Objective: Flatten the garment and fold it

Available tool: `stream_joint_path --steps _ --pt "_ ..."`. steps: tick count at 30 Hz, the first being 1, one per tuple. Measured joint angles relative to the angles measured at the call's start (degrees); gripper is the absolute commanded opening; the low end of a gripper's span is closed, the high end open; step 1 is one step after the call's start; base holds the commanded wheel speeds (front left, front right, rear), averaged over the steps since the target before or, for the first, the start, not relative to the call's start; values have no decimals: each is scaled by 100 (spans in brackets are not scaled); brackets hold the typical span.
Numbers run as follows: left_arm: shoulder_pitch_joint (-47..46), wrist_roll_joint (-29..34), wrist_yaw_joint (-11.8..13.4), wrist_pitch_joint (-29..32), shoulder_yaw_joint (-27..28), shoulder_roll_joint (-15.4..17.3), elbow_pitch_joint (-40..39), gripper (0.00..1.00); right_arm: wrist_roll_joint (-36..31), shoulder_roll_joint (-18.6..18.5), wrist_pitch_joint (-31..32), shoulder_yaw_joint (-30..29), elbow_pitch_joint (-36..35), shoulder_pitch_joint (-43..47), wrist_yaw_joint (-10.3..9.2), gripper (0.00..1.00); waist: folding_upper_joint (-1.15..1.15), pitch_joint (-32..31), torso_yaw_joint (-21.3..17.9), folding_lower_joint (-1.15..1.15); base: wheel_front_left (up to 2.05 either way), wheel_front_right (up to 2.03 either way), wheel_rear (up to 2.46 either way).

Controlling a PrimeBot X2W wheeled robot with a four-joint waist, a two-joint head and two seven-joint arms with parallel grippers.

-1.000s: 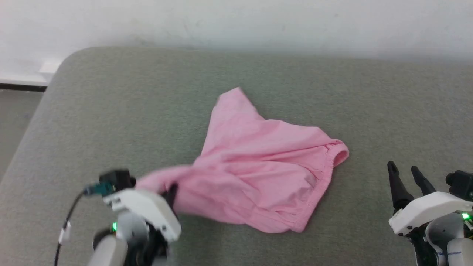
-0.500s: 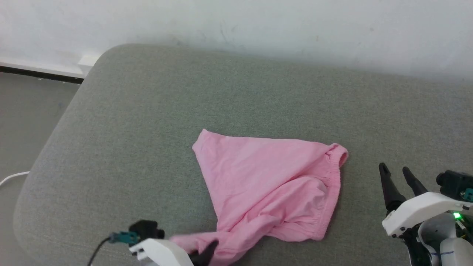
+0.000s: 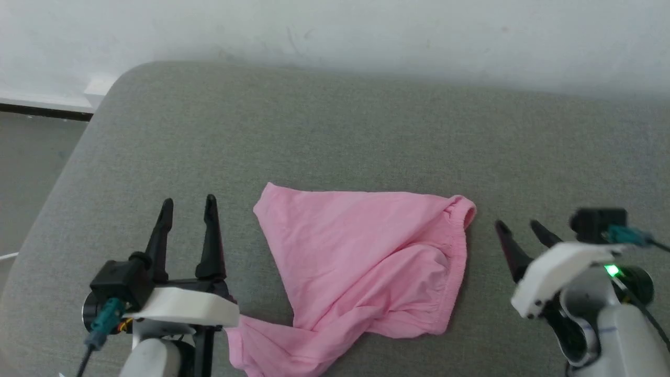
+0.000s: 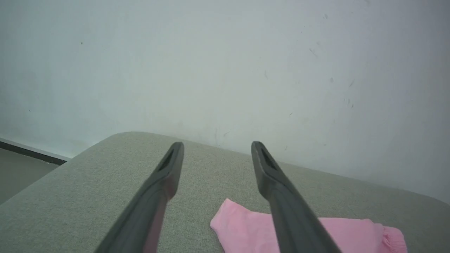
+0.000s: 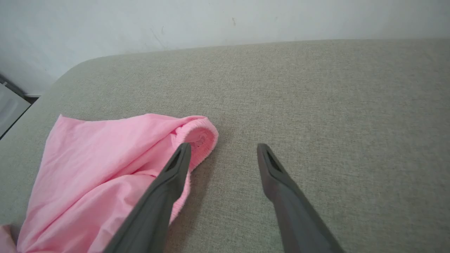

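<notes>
The garment [image 3: 366, 262] lies on the grey cushion [image 3: 335, 136] as a rough triangle, one corner pointing away to the left, its gathered hem band [image 3: 460, 246] curling open at the right, and a twisted tail [image 3: 272, 345] trailing towards the near edge. Half a second ago the left hand [image 3: 189, 200] was pinching that tail low in the head view; now it has let go and stands just left of the cloth, its fingers spread and empty, pointing at the wall [image 3: 335, 31]. The right hand [image 3: 518, 225] is likewise spread and holds nothing, its tips just beside the hem band without touching it. The head camera has also swung a little, so part of the apparent shift is not the cloth's. The release probably ends one drag, yet the garment is far from flat: a deep fold runs across its lower half and the tail is still roped up, so more spreading seems needed before any fold. The tail's end is cut off by the bottom edge and partly hidden behind the left wrist, and what lies under the top layer cannot be made out
</notes>
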Motion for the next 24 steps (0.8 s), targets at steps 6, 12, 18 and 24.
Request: stream_joint_path --steps 6,12,18,24 --pt "-115 347 86 -103 2 -385 144 100 -436 -36 1128 744 191 -1000 0 100 0 287 -96 1 0 0 0" --pt "-259 578 -22 -103 83 -627 133 100 -829 -316 1630 1150 896 -1744 1 100 0 633 -95 1 0 0 0" --pt "-328 712 -125 -104 179 -778 111 100 -910 -475 1616 1268 1514 -1950 1 100 0 883 10 1 0 0 0" --pt "-341 745 -223 -104 229 -832 183 100 -834 -603 1386 1417 1825 -2165 1 100 0 1041 120 0 0 0 0"
